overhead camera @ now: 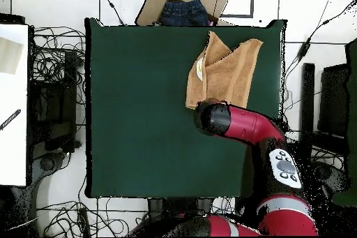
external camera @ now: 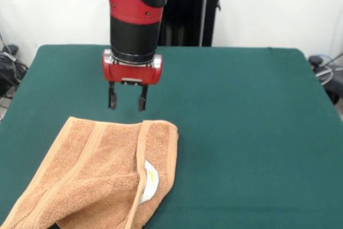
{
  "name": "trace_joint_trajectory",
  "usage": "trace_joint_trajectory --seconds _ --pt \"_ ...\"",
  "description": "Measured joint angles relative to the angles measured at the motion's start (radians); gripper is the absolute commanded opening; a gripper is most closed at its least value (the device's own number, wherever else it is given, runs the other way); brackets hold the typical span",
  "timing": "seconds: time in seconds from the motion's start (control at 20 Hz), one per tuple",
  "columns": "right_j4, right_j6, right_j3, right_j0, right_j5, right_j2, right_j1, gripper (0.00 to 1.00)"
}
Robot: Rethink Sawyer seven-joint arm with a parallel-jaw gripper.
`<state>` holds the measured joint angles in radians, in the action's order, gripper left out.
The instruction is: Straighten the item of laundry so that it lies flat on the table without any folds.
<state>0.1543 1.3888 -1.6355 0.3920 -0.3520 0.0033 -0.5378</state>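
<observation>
Towel (external camera: pixel 102 178): near edge cut off by the front view's bottom edge; a folded-over flap hides part of the white tag (external camera: pixel 150 182), its mark too small to read. Overhead, the arm's end covers the gripper and the towel's (overhead camera: pixel 224 69) lower edge. Cardboard box (overhead camera: pixel 183 3) partly behind table (overhead camera: pixel 139 109) edge.

Open pincer (external camera: pixel 127 100) hangs just above folded towel (external camera: pixel 102 178) on table (external camera: pixel 246 132).

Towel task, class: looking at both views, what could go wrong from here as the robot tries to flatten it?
1. The towel lies at the table edge; a pull outward could drag it off.
2. One side is folded over by the white tag; the open gripper, above the far edge, might pinch both layers.
</observation>
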Motion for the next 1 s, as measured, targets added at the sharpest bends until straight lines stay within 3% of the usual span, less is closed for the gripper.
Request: trace_joint_trajectory --seconds 1.0 --pt "0.067 0.0 0.03 0.007 0.0 0.096 0.114 1.0"
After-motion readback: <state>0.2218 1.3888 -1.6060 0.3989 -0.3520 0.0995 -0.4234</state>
